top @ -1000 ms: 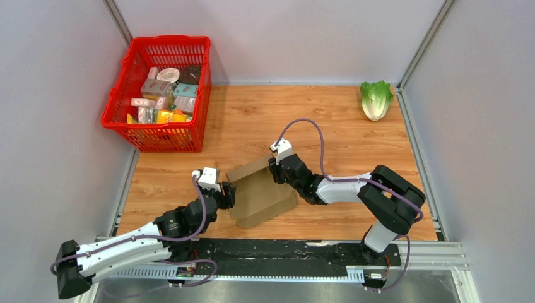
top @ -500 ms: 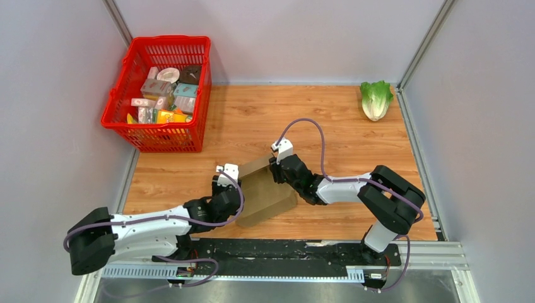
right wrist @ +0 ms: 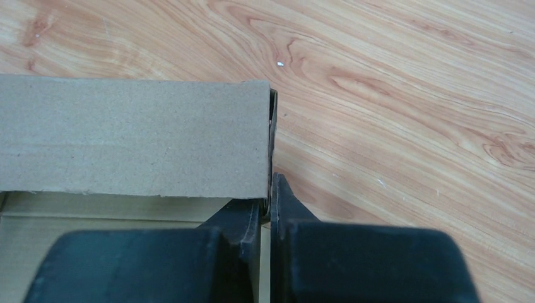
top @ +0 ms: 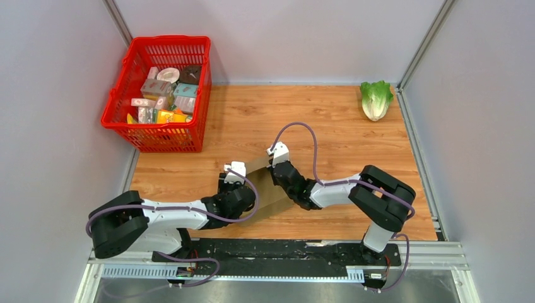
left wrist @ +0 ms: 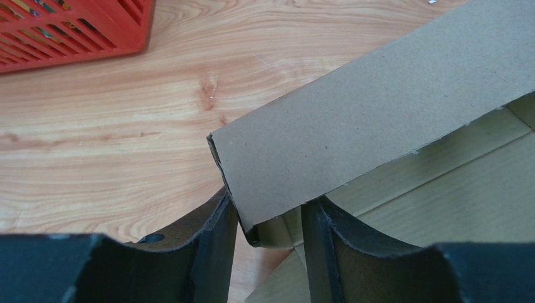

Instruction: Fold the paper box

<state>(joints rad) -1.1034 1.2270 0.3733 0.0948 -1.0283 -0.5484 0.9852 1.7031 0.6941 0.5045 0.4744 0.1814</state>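
- Paper box (top: 270, 192) lies on the wooden table (top: 353, 151) close to the near edge, about midway between the left and right edges, with both arms reaching over it.
- Done so far, as I judge it: one long flap (left wrist: 378, 107) along the far side of the box stands raised and leans over the base panel (left wrist: 454, 189).
- Left to do, likely: no other upright wall or closed lid shows, so most of the folding remains.
- Left gripper (left wrist: 268, 233) has its fingers apart, straddling the flap's left corner. One finger lies against the cardboard and the other stands clear of it.
- Right gripper (right wrist: 270, 211) has its fingers nearly together, pinched on the thin end edge of the flap at its right corner.
- Only the wrist views show these grips. In the top view the arms cover much of the box and the finger gaps cannot be read.
- Only the top view shows the surroundings in full: a red basket (top: 158, 136) of small packages at the far left corner and a lettuce (top: 376, 99) at the far right corner, both well apart from the box.
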